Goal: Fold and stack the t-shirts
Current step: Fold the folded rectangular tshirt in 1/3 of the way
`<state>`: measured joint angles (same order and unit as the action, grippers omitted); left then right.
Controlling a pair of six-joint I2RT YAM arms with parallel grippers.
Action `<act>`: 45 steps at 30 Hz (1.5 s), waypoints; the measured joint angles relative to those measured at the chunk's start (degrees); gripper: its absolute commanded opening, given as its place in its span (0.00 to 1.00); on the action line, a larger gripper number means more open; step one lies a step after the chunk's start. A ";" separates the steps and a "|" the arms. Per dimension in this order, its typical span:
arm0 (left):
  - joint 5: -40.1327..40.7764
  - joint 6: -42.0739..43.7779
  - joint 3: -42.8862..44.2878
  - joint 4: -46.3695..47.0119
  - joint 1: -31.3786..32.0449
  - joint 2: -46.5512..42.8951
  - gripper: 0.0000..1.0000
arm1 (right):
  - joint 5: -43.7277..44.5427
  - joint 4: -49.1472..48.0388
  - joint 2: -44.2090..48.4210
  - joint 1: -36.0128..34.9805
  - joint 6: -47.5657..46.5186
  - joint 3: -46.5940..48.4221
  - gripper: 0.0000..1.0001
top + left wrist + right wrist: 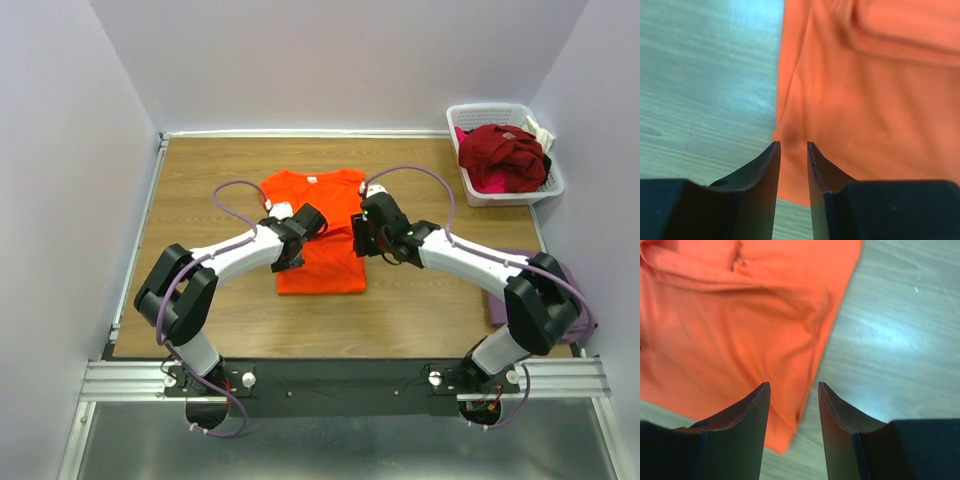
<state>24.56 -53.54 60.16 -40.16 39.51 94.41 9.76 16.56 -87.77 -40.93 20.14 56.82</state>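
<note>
**Orange t-shirt** (pixel 318 235) – lies flat at the centre of the wooden table (pixel 200 170), sleeves turned in so that it forms a narrow upright rectangle. The collar is at the far end, with the small white neck label (pixel 312 179) showing.

**Left gripper** (pixel 793 145) – at the shirt's left edge, close to the near corner. The fingers are parted by a narrow gap. The edge of the fabric runs under that gap, with a small dark pucker just ahead of the tips. No cloth is seen gathered between the fingers.

**Right gripper** (pixel 793 385) – at the shirt's right edge, opposite the left one. The fingers are spread wider and are released, grasping nothing. The side edge passes beneath the gap, with orange cloth on one side and bare wood on the other.

**White slatted plastic basket** (pixel 510 196) – at the table's far right corner, well apart from the orange shirt. It holds a crumpled dark red garment (pixel 500 150) heaped on top, with pink fabric (pixel 490 183) showing beneath it.

**Mauve-purple garment** (pixel 499 308) – at the table's near right edge, largely hidden under the right arm.
</note>
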 measured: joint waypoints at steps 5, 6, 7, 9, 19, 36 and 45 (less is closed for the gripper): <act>1.86 0.04 4.31 -1.44 0.00 0.00 0.37 | 1.01 -0.42 -6.51 0.00 -0.26 5.57 0.52; 2.12 0.17 5.11 -1.29 -0.11 0.00 0.37 | 1.14 -0.42 -7.61 0.00 -0.26 6.10 0.51; 2.23 0.22 5.35 -1.18 -0.20 0.00 0.37 | 1.22 -0.42 -8.85 0.00 -0.28 6.69 0.51; 2.32 0.90 5.60 -0.44 -0.79 0.02 0.37 | 1.36 -0.33 -10.60 0.00 -0.28 7.61 0.51; -4.17 7.65 4.20 10.36 -7.98 5.88 0.36 | 1.64 -1.46 -17.90 0.00 -0.72 13.20 0.50; -6.34 11.80 12.09 15.45 -14.91 11.15 0.35 | 7.15 -2.14 -26.58 0.74 -1.31 22.43 0.50; -4.92 13.27 9.68 15.67 -15.98 9.55 0.34 | 10.16 -2.21 -21.99 3.50 -0.72 18.86 0.59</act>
<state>19.64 -40.27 69.84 -24.49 23.53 103.96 19.92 14.35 -109.75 -37.43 19.42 75.68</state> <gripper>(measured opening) 0.347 0.563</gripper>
